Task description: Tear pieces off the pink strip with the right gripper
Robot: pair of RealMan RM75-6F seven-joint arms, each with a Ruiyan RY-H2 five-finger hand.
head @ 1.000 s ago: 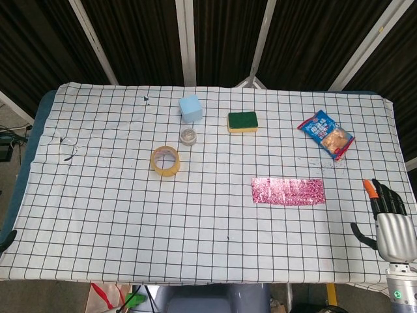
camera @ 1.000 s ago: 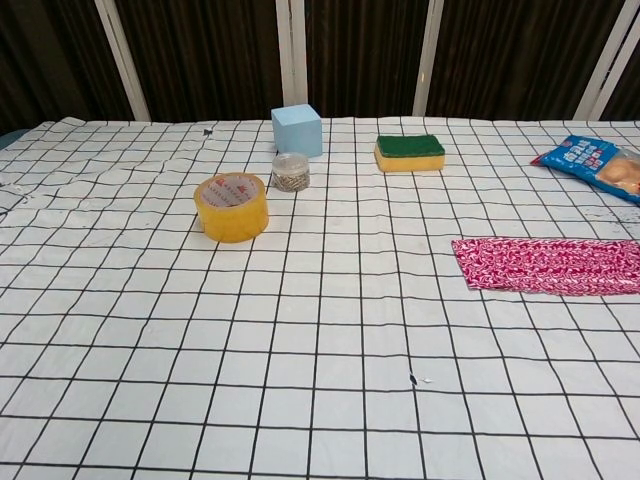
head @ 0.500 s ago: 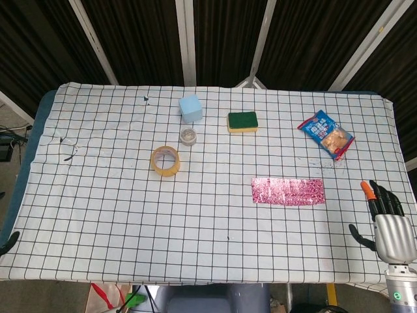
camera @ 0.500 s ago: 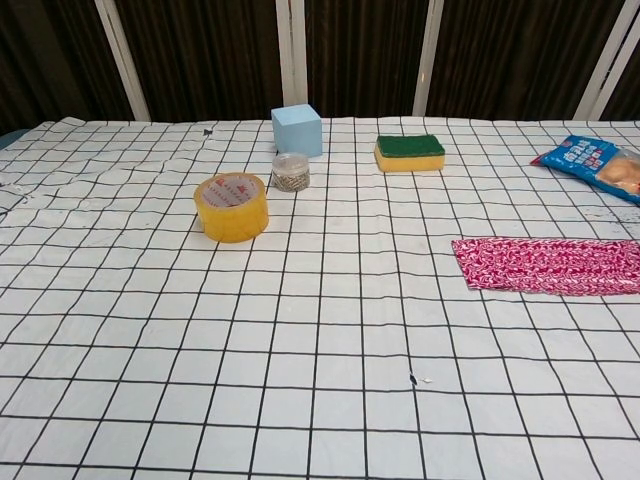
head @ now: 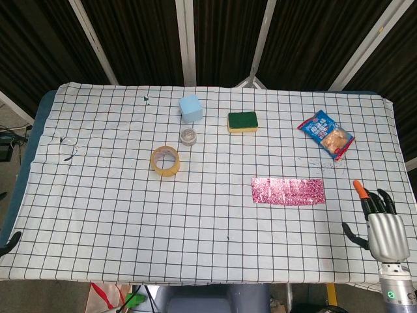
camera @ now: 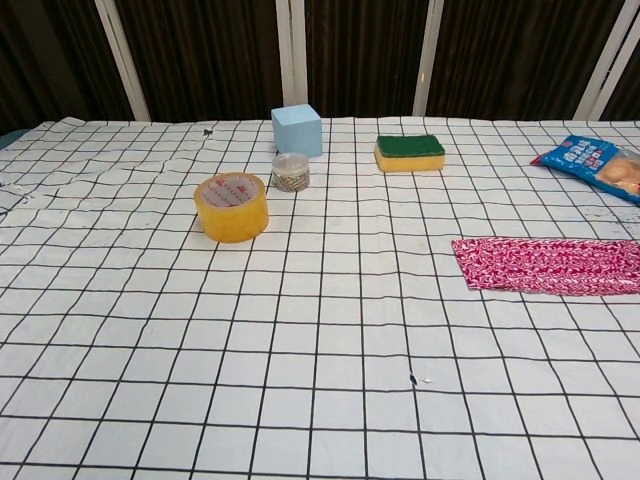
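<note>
Tablecloth (head: 117,215): white black-gridded fabric, everything sits on it.
Strip (head: 288,190): flat shiny pink foil, right of centre, untouched, whole.
Right hand (head: 380,225): fingers spread, empty, has crept inward toward the strip; tearing not begun.

White surface (head: 117,195) with a black grid. Glittery pink strip (head: 288,191). Yellow tape (head: 165,161). Pale blue cube (head: 190,108). Green-topped yellow sponge (head: 242,122). Blue-and-red snack bag (head: 326,134). Silver right hand (head: 383,229), black fingers (head: 380,203), one orange-tipped.
</note>
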